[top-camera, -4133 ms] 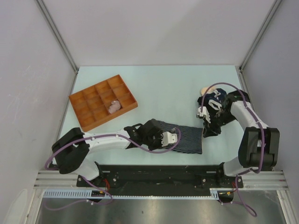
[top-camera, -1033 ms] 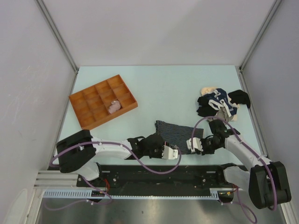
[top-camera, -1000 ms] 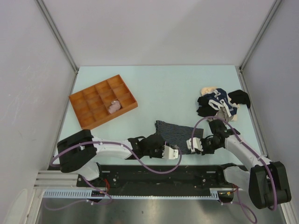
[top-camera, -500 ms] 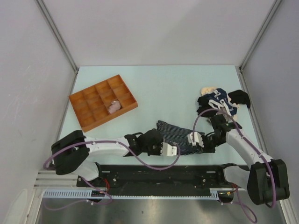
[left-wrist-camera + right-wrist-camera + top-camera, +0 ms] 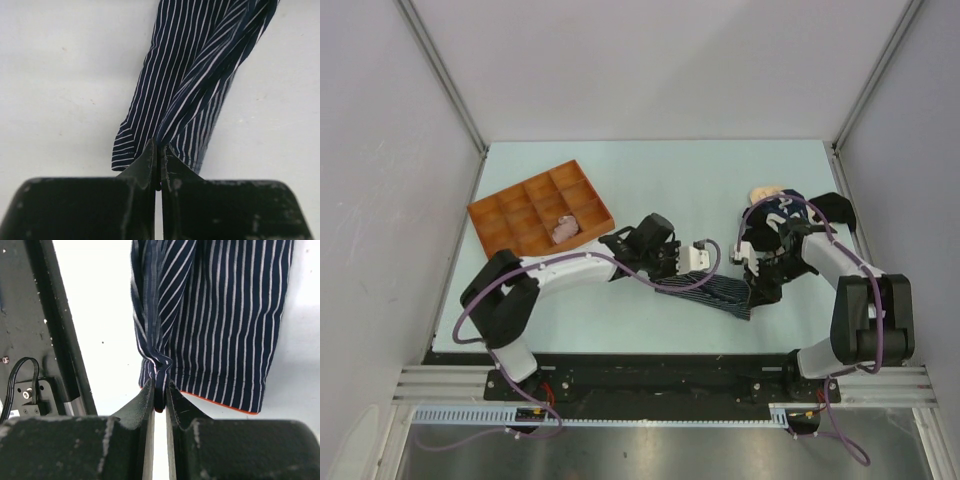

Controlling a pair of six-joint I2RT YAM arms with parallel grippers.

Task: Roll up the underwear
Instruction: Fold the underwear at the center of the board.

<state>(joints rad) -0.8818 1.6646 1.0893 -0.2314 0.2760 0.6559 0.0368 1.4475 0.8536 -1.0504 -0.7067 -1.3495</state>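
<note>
We saw an orange compartmented plastic tray (image 5: 495, 215) holding a pale pink cloth garment (image 5: 563, 228). The left gripper (image 5: 159, 155) was pressed tight on one end of the dark navy white-striped cloth underwear (image 5: 725, 292), which stretched mid-table to the right gripper (image 5: 160, 396), pinching its other end. On the heap of dark and cream cloth garments (image 5: 790, 212) behind, white print was too small to read.

underwear (image 5: 725, 292) navy, thin white stripes, orange hem trim; tray (image 5: 487, 243) orange, pink piece (image 5: 563, 229) in it; table (image 5: 670, 190) pale mint
</note>
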